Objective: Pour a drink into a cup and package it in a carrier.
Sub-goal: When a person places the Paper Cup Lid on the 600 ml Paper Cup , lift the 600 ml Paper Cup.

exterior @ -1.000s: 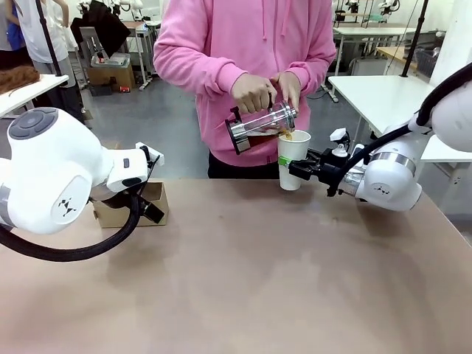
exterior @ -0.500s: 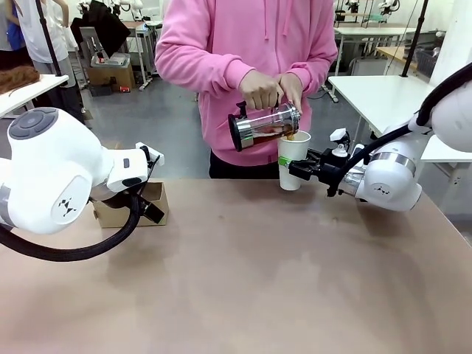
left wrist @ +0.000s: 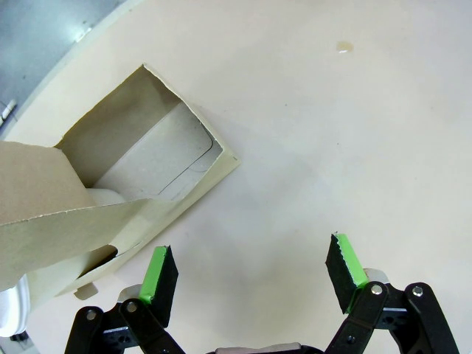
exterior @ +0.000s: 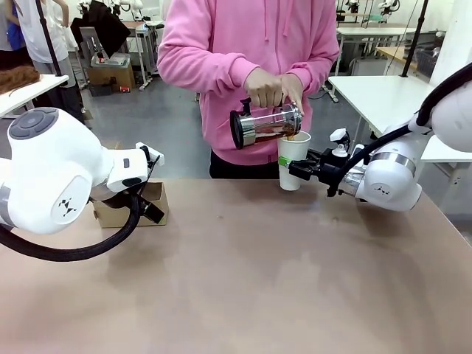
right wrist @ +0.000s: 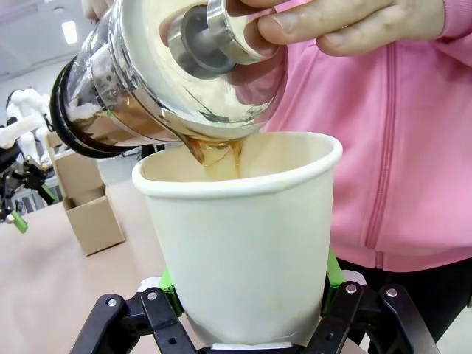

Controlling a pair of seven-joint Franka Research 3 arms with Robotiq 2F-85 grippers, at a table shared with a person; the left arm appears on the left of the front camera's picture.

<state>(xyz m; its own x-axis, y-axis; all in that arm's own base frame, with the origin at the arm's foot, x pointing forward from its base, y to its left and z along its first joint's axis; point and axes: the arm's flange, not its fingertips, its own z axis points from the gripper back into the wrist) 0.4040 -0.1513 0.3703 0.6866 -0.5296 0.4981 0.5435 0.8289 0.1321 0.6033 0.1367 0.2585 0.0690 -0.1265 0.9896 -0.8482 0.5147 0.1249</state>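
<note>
1. The front camera stood on the robot's side of the table (exterior: 243, 295), facing across it toward the person (exterior: 243, 44), at middle range.
2. The left wrist camera looked steeply down past the left gripper (left wrist: 251, 247) onto the table, close above the carrier (left wrist: 140, 147).
3. The right wrist camera looked level along the right gripper (right wrist: 247, 284), very close to the cup (right wrist: 243, 221).
4. Front and right wrist views shared cup, jug (right wrist: 140, 81) and person; front and left wrist views, the carrier.

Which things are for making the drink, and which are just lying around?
For the job: jug, drink, cup in the right pincer, carrier.
Just lying about: white side table, far cardboard box.
</note>
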